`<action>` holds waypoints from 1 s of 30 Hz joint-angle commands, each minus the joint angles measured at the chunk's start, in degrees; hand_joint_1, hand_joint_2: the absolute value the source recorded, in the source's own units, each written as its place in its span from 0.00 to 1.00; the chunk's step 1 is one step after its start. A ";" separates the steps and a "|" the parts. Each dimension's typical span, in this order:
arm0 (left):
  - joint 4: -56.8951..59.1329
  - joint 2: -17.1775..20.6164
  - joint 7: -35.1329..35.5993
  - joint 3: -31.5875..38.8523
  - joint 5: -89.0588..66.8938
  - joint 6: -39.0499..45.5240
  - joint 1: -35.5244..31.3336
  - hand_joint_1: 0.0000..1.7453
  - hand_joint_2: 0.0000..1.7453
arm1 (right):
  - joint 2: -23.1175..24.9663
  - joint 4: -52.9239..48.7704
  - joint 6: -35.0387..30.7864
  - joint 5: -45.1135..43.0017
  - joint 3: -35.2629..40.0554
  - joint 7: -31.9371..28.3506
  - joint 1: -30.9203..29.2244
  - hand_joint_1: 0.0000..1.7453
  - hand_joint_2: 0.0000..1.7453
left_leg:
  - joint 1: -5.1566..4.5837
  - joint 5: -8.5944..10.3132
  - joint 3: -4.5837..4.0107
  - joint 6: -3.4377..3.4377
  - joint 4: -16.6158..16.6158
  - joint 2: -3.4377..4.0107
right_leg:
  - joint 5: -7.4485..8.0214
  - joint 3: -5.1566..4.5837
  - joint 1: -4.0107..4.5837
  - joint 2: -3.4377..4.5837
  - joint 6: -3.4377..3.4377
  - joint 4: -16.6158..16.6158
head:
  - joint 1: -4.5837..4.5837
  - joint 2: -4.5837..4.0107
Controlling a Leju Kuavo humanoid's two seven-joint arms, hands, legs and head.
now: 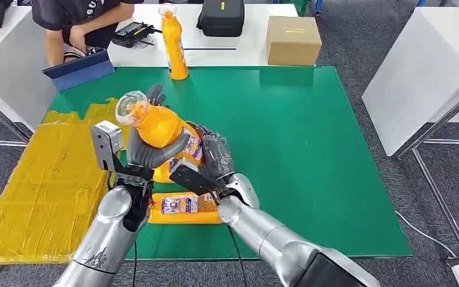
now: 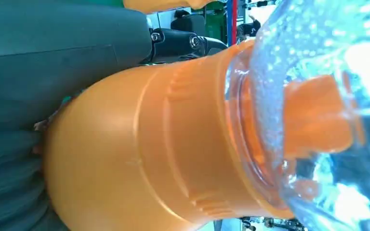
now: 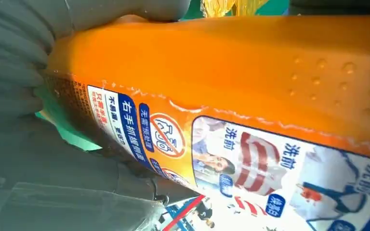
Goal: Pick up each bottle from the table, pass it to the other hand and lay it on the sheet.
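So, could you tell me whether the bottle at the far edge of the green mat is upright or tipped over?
Upright. The far bottle stands on its base at the green mat's far edge, clear cap on top.

An orange bottle point(image 1: 158, 128) with a clear domed cap is held tilted above the green table, cap pointing up and toward the left, its printed label lower down; the left hand point(image 1: 149, 149) and the right hand point(image 1: 212, 158) both grip it. A second orange bottle point(image 1: 182, 207) lies on its side on the table just below (label facing up). A third point(image 1: 174, 43) stands upright at the table's far edge. The yellow sheet point(image 1: 42, 185) lies crinkled along the left side.
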 commanded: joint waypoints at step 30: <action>2.79 0.90 0.96 -2.08 2.82 -2.03 -7.49 0.00 1.00 | -0.06 -0.34 -3.09 2.40 7.08 2.65 -1.71 1.00 1.00 | 0.06 -0.04 0.05 -0.14 0.05 -0.14 | -0.07 0.12 0.06 -0.18 -0.05 0.02 | 0.00 0.00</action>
